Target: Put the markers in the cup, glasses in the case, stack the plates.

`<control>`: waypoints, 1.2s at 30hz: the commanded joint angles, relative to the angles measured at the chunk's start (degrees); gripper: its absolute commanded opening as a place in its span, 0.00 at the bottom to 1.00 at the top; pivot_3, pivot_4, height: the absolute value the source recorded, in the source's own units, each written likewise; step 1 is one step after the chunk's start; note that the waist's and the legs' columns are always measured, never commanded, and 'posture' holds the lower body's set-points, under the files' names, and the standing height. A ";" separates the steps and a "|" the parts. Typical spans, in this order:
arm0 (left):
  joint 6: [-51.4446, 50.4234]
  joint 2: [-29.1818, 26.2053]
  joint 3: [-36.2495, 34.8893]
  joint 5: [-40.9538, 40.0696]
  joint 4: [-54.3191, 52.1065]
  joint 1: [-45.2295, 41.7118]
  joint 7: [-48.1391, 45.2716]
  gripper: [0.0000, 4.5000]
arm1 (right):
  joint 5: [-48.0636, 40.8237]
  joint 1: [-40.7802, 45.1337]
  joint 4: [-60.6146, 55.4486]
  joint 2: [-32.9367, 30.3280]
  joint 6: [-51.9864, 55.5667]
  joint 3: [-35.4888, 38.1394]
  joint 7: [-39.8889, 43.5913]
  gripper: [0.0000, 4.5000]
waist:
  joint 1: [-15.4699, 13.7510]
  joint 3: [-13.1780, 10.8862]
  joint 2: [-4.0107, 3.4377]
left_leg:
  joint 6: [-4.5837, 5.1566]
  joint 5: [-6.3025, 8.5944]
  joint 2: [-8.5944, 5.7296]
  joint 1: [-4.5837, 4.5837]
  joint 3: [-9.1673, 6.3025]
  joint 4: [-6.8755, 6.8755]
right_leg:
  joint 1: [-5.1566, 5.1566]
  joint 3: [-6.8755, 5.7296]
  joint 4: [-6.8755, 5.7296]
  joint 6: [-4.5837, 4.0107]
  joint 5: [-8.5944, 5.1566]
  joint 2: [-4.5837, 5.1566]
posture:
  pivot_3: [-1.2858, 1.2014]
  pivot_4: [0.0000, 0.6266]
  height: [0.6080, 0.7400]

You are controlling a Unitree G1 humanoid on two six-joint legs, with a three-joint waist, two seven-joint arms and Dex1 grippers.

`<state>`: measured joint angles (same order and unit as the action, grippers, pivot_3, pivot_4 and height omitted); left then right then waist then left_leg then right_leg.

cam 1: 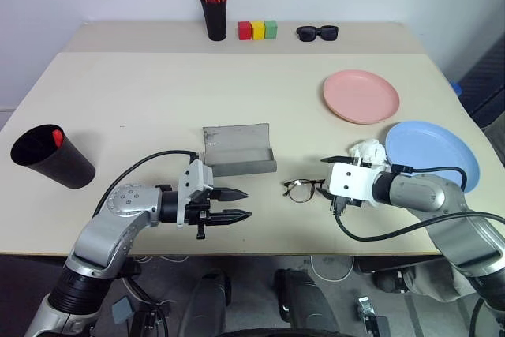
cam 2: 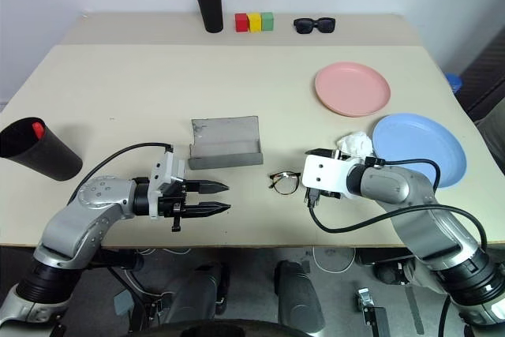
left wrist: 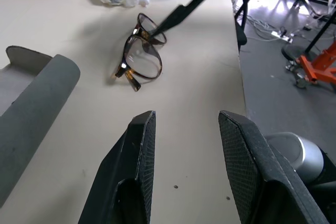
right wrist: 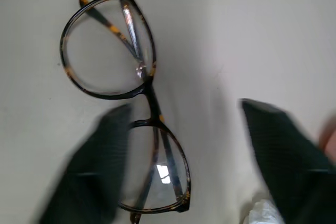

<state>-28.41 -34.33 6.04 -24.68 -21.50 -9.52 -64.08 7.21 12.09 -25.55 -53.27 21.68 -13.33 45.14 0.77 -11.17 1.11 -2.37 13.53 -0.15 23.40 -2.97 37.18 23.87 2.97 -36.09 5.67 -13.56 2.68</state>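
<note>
The tortoiseshell glasses [cam 1: 304, 189] lie folded on the table just in front of the open grey case [cam 1: 237, 150]. My right gripper [cam 1: 323, 185] is at their right lens; its fingers [right wrist: 100, 156] stand apart on either side of that lens, blurred, not closed on it. My left gripper [cam 1: 237, 204] hovers open and empty left of the glasses, in front of the case. The black cup [cam 1: 51, 155] stands at the far left with a red marker tip [cam 1: 57, 138] showing inside. The pink plate [cam 1: 360, 95] and blue plate [cam 1: 434, 151] lie apart at the right.
A crumpled white tissue [cam 1: 367, 150] lies between the blue plate and my right gripper. At the back edge stand a black pen holder [cam 1: 215, 13] with orange-capped pens, three coloured blocks [cam 1: 258, 30] and black sunglasses [cam 1: 317, 33].
</note>
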 commanded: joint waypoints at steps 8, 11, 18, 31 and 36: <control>0.96 -0.81 -0.62 -2.24 -1.62 0.95 1.52 0.42 | 2.02 -0.11 0.11 1.64 -2.68 0.01 1.40 0.01 | 0.00 0.00 0.00 | 0.00 0.00 0.00 0.00 0.00 0.00 | 0.00 0.00 -0.01 0.00 0.00 0.00 | 0.52 0.24 1.00; 1.35 -0.97 -0.73 -2.13 -1.29 1.15 1.87 0.42 | 2.34 0.30 0.66 1.92 -3.18 0.03 1.56 0.01 | 0.00 0.00 0.00 | 0.00 0.00 0.00 -0.01 0.00 0.00 | 0.00 0.00 -0.01 0.00 0.00 0.00 | 0.52 0.24 1.00; 1.17 -1.41 -1.12 -2.65 -2.25 1.50 2.73 0.42 | 0.86 1.93 0.54 2.32 -1.73 1.13 3.97 0.20 | 0.00 0.00 0.00 | 0.00 0.00 0.00 -0.01 0.00 0.00 | 0.00 0.00 -0.01 0.00 0.00 0.00 | 0.52 0.24 1.00; 1.09 -1.17 0.10 -2.93 -2.86 0.64 4.07 0.42 | 4.28 8.44 7.62 2.85 -6.83 -1.83 6.10 0.51 | 0.03 0.00 0.00 | 0.00 0.00 -0.01 -0.01 0.00 0.00 | -0.01 0.00 -0.01 0.00 0.01 0.00 | 0.52 0.24 1.00; 1.94 -1.20 -0.01 -2.68 -2.68 1.27 4.16 0.42 | 5.03 9.31 10.89 3.27 -9.40 -2.85 7.29 0.51 | 0.05 0.00 0.00 | 0.00 0.00 -0.01 -0.02 0.00 0.00 | -0.01 0.00 -0.01 -0.01 0.01 0.00 | 0.52 0.24 1.00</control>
<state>-27.78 -35.53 5.99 -26.78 -23.12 -8.25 -59.76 11.81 20.36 -14.40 -50.38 13.64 -16.56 52.07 0.82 -11.17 1.11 -2.37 13.53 -0.16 23.38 -2.97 37.18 23.86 2.97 -36.10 5.67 -13.55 2.68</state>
